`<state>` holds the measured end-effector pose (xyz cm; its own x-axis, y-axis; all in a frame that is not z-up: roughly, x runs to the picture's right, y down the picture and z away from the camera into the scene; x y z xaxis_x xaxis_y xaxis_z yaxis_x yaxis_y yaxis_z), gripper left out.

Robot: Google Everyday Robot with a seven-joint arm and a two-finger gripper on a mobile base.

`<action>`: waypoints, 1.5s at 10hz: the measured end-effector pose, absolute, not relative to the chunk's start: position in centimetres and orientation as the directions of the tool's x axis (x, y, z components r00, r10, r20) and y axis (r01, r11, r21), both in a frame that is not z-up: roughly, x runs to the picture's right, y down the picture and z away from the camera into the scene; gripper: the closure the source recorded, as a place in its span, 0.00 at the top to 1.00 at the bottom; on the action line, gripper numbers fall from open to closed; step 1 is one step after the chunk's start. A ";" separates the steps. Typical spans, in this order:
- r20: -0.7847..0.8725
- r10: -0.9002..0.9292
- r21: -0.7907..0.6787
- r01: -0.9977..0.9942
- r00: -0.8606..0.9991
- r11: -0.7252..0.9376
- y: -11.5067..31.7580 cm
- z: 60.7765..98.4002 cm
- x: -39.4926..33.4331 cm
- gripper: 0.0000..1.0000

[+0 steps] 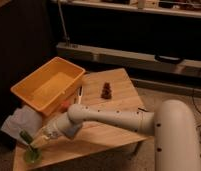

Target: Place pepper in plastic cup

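Observation:
The pepper (26, 138), slim and dark green, stands tilted at the table's front left corner, its lower end reaching into the mouth of the plastic cup (32, 156). That cup is small, round and translucent light green. My gripper (37, 145) comes in from the right at the end of the white arm (109, 118), right above the cup's rim, and looks shut on the pepper's lower part. The pepper's tip inside the cup is hidden.
A big yellow-orange bin (29, 96) stands at the table's left. A crumpled pale bag (15, 123) lies beside the cup. A small red-orange thing (65, 104), a thin white stick (80, 94) and a brown lumpy object (106, 91) sit mid-table.

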<state>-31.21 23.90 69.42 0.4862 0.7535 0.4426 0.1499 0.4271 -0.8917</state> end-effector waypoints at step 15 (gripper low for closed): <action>0.478 0.722 -0.873 0.183 0.500 0.452 24.4 66.7 -32.6 0.42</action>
<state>-32.63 24.44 66.71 0.4998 0.7222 0.4781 0.1829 0.4516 -0.8733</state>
